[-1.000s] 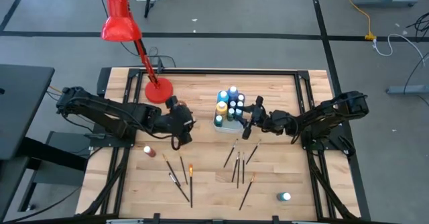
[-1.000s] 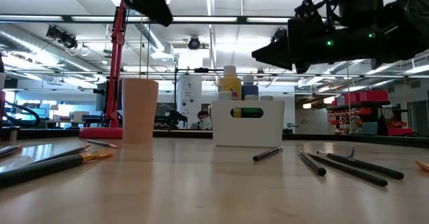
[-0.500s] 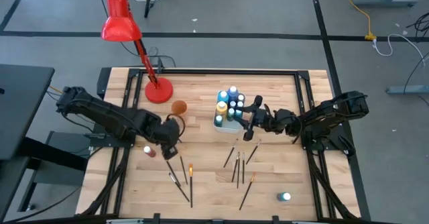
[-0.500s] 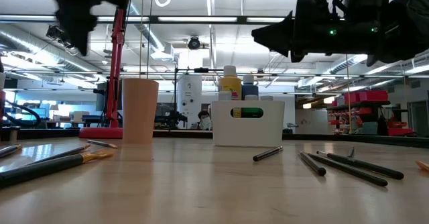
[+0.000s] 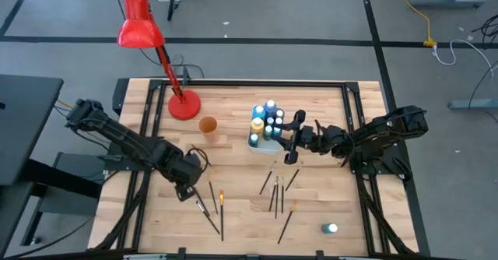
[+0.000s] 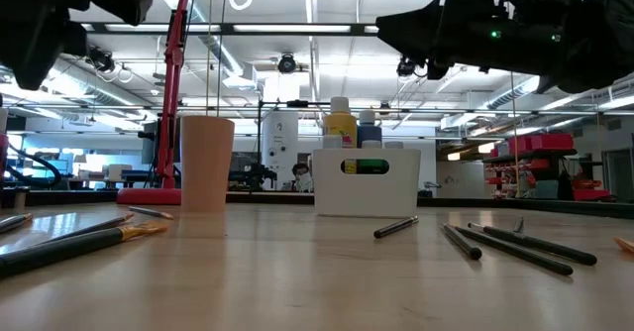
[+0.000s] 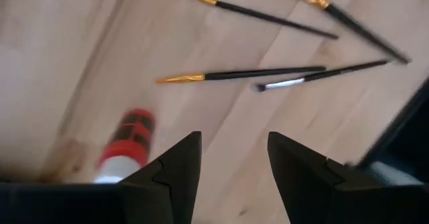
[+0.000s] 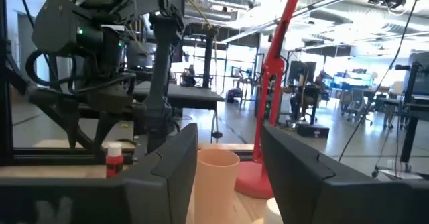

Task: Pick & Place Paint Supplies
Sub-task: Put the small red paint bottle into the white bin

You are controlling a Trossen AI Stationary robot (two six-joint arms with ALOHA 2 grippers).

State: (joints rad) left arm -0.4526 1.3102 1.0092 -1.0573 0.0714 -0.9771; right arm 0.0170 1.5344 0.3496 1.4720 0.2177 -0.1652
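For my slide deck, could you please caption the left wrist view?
Open left gripper above the table, near a standing red paint bottle and scattered brushes.

Pale striped-grain wood table (image 5: 241,205) is carrying a glossy red desk lamp (image 5: 142,22) at eleven o'clock and a peach-tan cup (image 5: 208,124) beside it. White bin (image 5: 257,142) at centre is showing blue, yellow and green white-capped bottles (image 5: 266,120). Black-handled brushes (image 7: 244,74) with gold ferrules are lying near a red-brown, white-capped bottle (image 7: 126,147); both grippers are showing matte black.

Red-brown bottle (image 7: 124,149) partly hidden behind left gripper (image 7: 231,158).
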